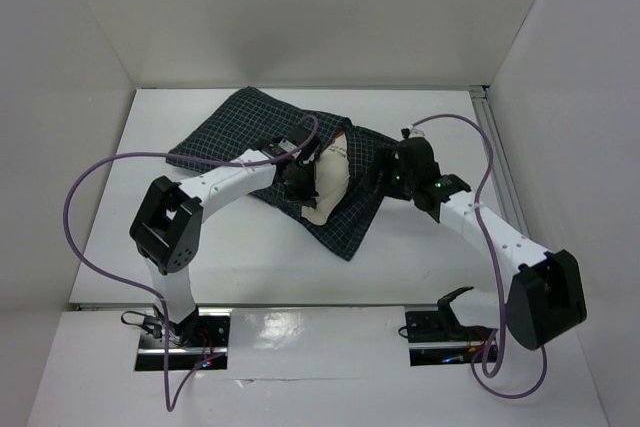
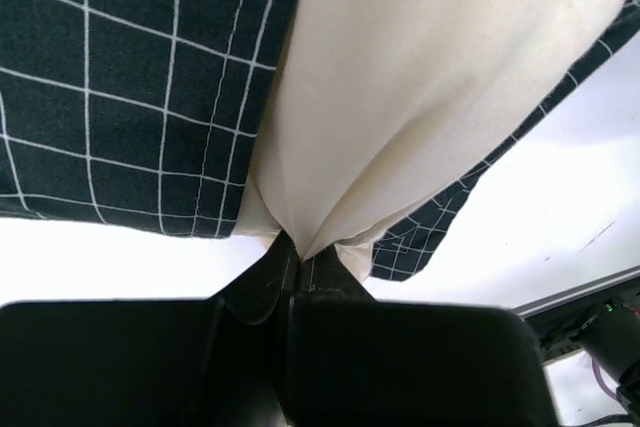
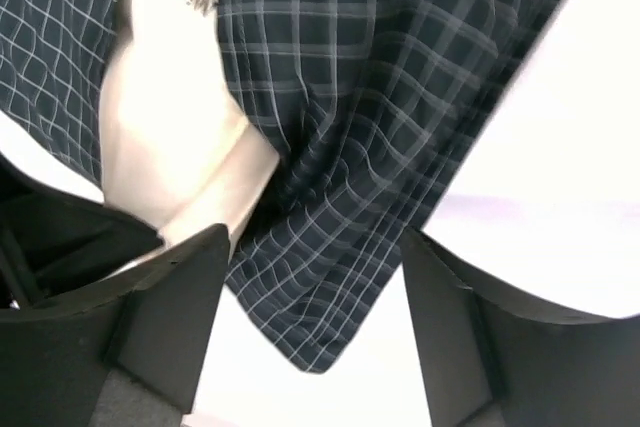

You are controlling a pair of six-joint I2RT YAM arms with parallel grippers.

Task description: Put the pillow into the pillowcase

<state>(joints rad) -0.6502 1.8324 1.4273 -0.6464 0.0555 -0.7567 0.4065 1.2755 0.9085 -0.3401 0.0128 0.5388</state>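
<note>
We see 1 white bench (image 1: 250, 257) walled on 3 sides. On it lies 1 dark checked pillowcase (image 1: 225, 137), spread around the middle. 1 cream pillow (image 1: 330, 187) is partly covered by it, its near end sticking out. The left gripper (image 2: 292, 252) is pinched tight on a fold of the pillow, plain only in its wrist view. The right gripper (image 3: 312, 247) gapes wide at the pillowcase, holding nothing. Its wrist view shows black lettering on the pillow, which the left wrist view does not.

One pillow (image 1: 328, 189), one pillowcase (image 1: 238, 132), two arms (image 1: 218, 185) (image 1: 492, 233)
</note>
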